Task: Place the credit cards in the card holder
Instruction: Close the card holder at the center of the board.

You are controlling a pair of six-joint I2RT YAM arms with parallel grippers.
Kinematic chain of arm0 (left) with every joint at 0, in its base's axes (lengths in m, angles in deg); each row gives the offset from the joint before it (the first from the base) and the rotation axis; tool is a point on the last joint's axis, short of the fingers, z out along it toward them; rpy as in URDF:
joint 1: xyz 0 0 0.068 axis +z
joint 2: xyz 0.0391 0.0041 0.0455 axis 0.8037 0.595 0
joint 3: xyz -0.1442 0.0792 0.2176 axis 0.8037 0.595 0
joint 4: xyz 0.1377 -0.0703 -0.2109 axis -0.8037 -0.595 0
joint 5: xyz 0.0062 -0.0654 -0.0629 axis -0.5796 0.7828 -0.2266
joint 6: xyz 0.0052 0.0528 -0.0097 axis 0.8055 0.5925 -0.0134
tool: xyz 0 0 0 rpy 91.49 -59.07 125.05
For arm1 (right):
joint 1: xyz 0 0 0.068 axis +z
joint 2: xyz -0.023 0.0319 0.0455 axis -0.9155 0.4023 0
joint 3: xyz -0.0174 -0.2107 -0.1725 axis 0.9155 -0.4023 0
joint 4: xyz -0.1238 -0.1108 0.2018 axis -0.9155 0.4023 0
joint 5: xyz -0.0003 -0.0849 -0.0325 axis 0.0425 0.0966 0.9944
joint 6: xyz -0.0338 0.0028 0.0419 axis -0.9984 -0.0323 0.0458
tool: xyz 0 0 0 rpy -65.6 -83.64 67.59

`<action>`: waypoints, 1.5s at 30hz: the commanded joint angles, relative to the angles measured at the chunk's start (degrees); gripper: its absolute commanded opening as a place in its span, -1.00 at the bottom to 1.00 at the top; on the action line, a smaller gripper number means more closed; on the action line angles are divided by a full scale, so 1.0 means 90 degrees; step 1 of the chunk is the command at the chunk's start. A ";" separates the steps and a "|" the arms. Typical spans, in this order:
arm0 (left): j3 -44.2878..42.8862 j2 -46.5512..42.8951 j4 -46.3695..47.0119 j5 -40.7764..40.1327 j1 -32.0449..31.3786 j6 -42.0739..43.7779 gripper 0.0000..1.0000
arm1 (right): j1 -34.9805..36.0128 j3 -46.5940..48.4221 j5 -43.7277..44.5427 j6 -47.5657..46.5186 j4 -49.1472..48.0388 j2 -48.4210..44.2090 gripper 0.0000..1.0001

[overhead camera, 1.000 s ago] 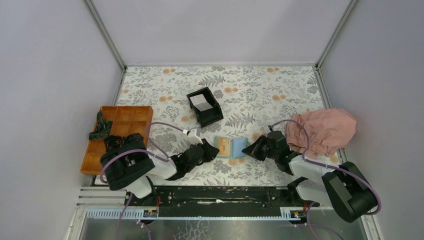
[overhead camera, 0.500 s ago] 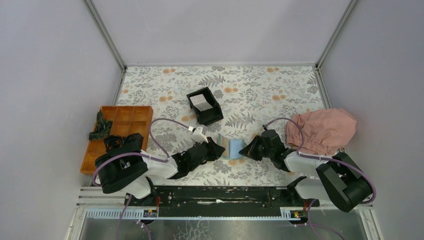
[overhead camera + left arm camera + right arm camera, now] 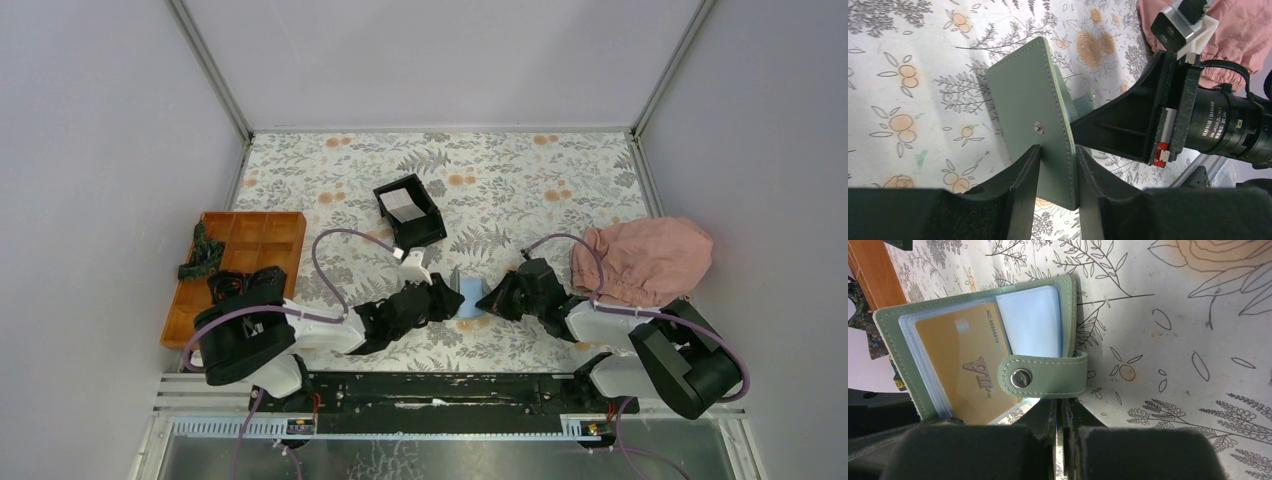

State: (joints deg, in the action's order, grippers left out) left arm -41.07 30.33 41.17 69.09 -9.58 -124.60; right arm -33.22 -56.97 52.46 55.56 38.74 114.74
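Flowered tablecloth covers the work surface, and near its front edge both grippers meet on the card holder [image 3: 468,297]. The left gripper [image 3: 1057,150] is slightly open around the edge of the green outer cover [image 3: 1033,120], just below the snap stud. The right gripper [image 3: 1060,402] has its jaws pressed nearly together and seems to pinch the snap strap [image 3: 1048,376]. Between them the holder stands on edge, partly folded, with a gold card [image 3: 960,365] already in one clear sleeve.

A pale credit card [image 3: 401,203] lies in the black box [image 3: 432,232], well apart behind the grippers. I judge the holder is being folded shut, not loaded. Next, the left gripper must go on folding the cover over to close the holder.
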 commanded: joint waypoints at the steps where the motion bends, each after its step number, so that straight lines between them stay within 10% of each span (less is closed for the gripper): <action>1: -0.0338 0.0144 -0.0022 -0.0049 -0.0172 0.0214 -0.21 | 0.0087 0.0240 0.0162 -0.0176 -0.0039 0.0015 -1.00; 45: -0.0228 0.0538 0.0574 -0.0157 -0.0319 -0.0197 0.08 | 0.0087 -0.0440 0.0524 -0.0206 0.0051 -0.1085 -0.16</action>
State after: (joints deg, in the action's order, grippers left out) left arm -43.85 35.46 44.14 69.68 -12.12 -125.86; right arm -32.94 -59.73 55.39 53.79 40.81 107.24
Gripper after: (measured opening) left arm 0.539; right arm 0.407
